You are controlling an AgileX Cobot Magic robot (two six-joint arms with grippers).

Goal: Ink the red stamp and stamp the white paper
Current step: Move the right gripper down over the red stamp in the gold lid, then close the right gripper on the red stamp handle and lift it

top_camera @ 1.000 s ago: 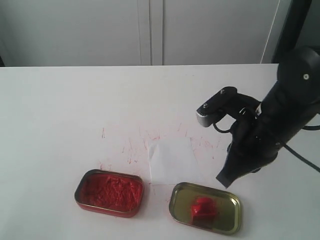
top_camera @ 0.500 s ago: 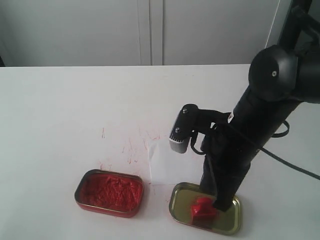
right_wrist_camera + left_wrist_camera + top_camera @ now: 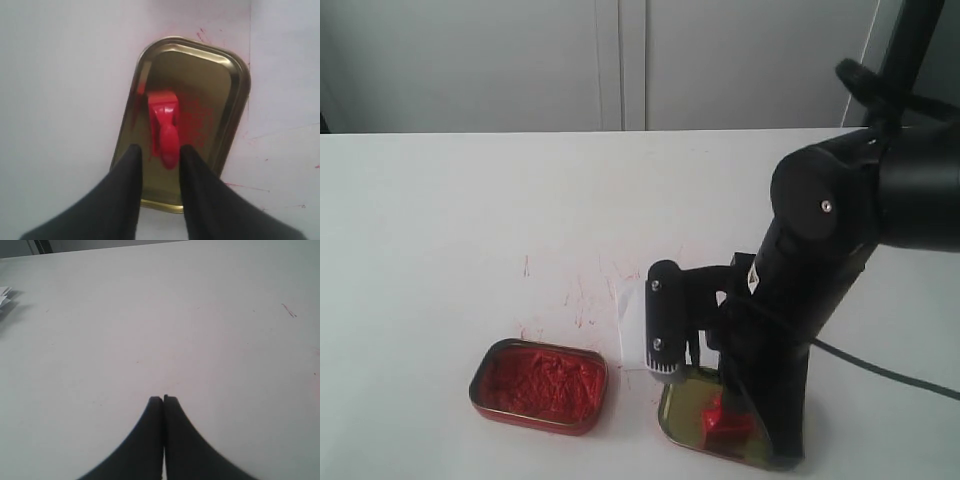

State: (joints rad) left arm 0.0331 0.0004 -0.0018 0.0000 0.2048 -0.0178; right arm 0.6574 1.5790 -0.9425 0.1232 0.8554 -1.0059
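The red stamp (image 3: 723, 421) stands upright in the gold tin (image 3: 678, 415) near the table's front edge. In the right wrist view the red stamp (image 3: 162, 125) points its round knob up toward my fingertips. My right gripper (image 3: 159, 150) is open and still above the gold tin (image 3: 220, 95) and the knob. From outside, my right gripper (image 3: 748, 428) hides much of the tin. The white paper (image 3: 632, 325) lies just behind the tin, partly covered by the arm, and the white paper (image 3: 285, 65) also shows beside the tin. My left gripper (image 3: 163, 399) is shut over bare table.
A rounded tin of lumpy red ink (image 3: 540, 385) stands left of the gold tin. Red scratch marks (image 3: 582, 295) streak the white tabletop behind the tins. The right arm's wrist camera (image 3: 662, 325) hangs over the paper's near edge.
My right arm has swung left and down from beside the gold tin to over it. Its fingers now hang above the tin and the stamp.
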